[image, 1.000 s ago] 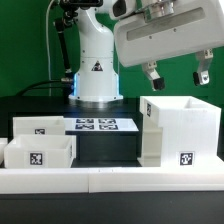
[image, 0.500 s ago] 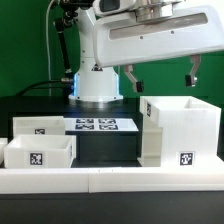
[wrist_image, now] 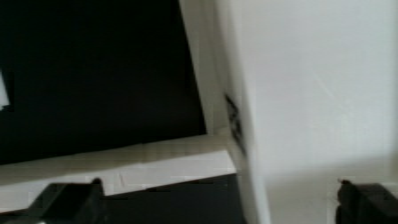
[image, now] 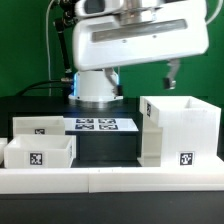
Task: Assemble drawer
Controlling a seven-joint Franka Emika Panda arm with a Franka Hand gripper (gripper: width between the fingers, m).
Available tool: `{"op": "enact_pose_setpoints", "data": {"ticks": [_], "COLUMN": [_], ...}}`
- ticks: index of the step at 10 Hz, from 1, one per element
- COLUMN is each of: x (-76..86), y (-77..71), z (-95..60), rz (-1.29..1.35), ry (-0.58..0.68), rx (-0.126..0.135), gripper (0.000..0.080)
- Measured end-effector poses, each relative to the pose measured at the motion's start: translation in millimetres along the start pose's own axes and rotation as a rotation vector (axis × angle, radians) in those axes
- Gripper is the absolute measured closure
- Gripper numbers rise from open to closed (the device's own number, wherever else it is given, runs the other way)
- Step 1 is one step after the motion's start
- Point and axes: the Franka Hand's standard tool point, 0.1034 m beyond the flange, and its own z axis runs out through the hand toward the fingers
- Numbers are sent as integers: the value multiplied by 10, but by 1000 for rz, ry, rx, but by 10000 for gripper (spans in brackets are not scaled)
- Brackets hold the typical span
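The tall open-topped white box (image: 181, 128) stands on the exterior view's right, with a tag low on its front. Two shallow white trays lie on the left, one behind (image: 44, 125) and one in front (image: 38, 152), each tagged. My gripper (image: 142, 75) hangs open and empty above the table, over the box's left side and well clear of it. In the wrist view my gripper (wrist_image: 217, 205) shows two dark fingertips (wrist_image: 71, 200) wide apart, with the box's white wall (wrist_image: 311, 90) below them.
The marker board (image: 104, 125) lies flat on the black table between the trays and the box. A long low white rail (image: 110, 178) runs along the front edge. The robot's white base (image: 97, 85) stands behind the board.
The gripper has moved steadily towards the exterior view's left, from above the box's middle to above its left edge. It has stayed open. The box and trays have not moved.
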Motion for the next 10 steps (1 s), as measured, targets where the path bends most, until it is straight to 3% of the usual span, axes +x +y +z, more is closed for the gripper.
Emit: {"op": "enact_pose_setpoints", "data": {"ticks": [3,5,6,10], "x": [-81,-118,-136,-141], "y": [420,709,780,771], "z": [86,192,236,245], "rz": [-83,-115,-127,-125], "ry": [14,10,3,1], "rx": [-42,-52,-53,-53], "gripper": [151,151,151,151]}}
